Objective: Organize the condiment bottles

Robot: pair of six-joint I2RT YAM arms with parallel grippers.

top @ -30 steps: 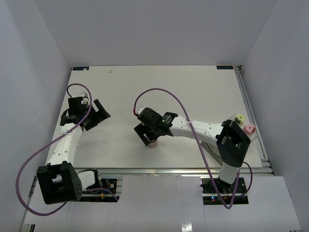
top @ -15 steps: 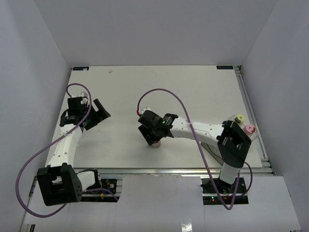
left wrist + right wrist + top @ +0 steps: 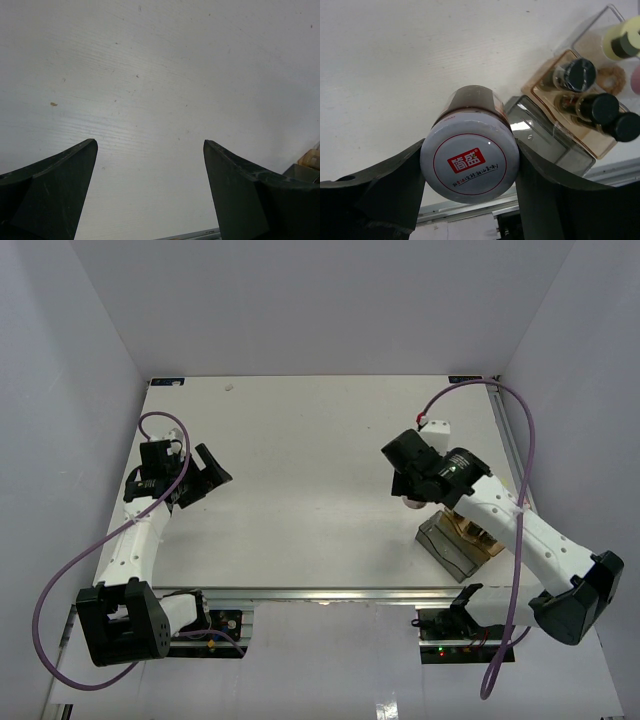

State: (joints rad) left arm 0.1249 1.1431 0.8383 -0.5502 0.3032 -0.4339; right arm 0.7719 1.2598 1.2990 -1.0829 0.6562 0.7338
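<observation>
My right gripper [image 3: 470,150] is shut on a condiment bottle [image 3: 470,160], a brown jar with a pale lid that carries a red logo. In the top view the right gripper [image 3: 408,490] hangs just left of the grey tray [image 3: 445,543] at the table's right front. Several black-capped dark bottles [image 3: 592,107] stand in the amber tray beside the grey one, with a pale-yellow-lidded bottle [image 3: 622,40] behind them and a pink lid [image 3: 636,80] at the frame's edge. My left gripper [image 3: 205,476] is open over bare table at the left; the left wrist view shows nothing between the left gripper's [image 3: 149,145] fingers.
A metal rail [image 3: 330,594] runs along the table's near edge. White walls close in the left, back and right sides. The right arm's purple cable [image 3: 520,440] arcs over the table's right edge.
My right arm has swung from the table's middle to the right, carrying the pale-lidded bottle to beside the tray. The left arm has stayed put.
</observation>
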